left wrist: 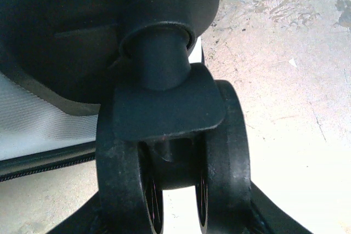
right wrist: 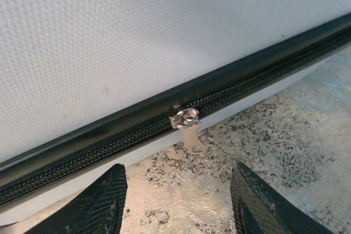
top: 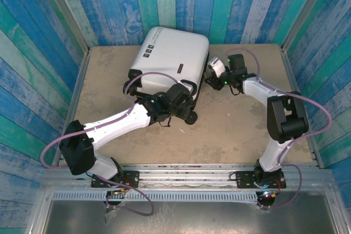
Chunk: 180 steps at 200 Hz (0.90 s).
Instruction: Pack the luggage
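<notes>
Tan, speckled board makes up the table (top: 241, 135), walled in by blue and green painted planks. The luggage (top: 170, 53), a white hard-shell case with black trim, lies flat and closed at the far middle of the table, turned a little askew.

The left gripper (top: 178, 102) sits at the case's near right corner. In its wrist view its dark fingers (left wrist: 277, 217) press against both outer sides of a black twin wheel (left wrist: 227, 157), so it is holding that wheel.

The right gripper (top: 215, 74) is against the case's right edge. Its jaws stand apart with bare table between them.

The black zipper (right wrist: 109, 145) runs along the shell just beyond its fingertips. A small silver pull tab (right wrist: 187, 121) hangs from it, clear of both fingers.
</notes>
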Each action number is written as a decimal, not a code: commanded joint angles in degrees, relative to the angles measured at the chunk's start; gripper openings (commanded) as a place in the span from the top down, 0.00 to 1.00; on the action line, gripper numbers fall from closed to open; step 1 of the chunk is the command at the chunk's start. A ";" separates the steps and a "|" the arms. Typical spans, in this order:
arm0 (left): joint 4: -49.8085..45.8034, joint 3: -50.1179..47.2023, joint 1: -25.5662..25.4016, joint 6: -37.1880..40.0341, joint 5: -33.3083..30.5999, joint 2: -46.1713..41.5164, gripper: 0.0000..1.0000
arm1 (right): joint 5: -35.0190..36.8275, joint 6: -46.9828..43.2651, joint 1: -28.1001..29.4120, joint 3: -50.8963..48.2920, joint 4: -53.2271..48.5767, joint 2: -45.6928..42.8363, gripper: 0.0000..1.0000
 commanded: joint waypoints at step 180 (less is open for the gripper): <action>1.89 1.78 -1.70 9.27 14.74 -4.40 1.00 | -26.94 -11.95 -6.52 26.30 -31.84 18.76 0.33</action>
